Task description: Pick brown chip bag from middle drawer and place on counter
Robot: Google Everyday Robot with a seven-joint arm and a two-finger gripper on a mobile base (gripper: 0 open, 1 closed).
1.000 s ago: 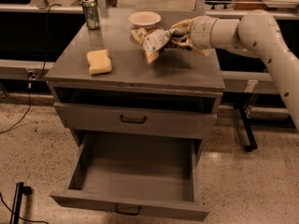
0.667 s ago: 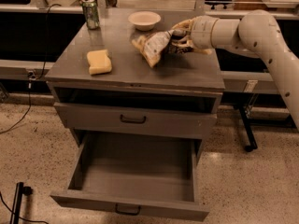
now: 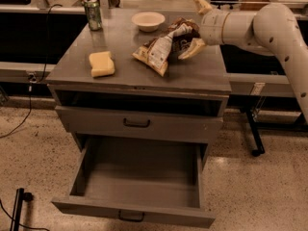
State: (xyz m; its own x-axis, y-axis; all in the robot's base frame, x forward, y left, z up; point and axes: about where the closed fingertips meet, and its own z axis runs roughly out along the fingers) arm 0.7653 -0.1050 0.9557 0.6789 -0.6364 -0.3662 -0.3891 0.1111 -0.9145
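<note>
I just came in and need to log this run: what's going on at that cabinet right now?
The robot's gripper is at the right rear of the counter, open, with its fingers spread wide around the right end of the brown chip bag. The bag lies on the counter, so the placing looks all but done. The middle drawer stands pulled out. A yellow sponge, a white bowl and a can also sit on the counter.
</note>
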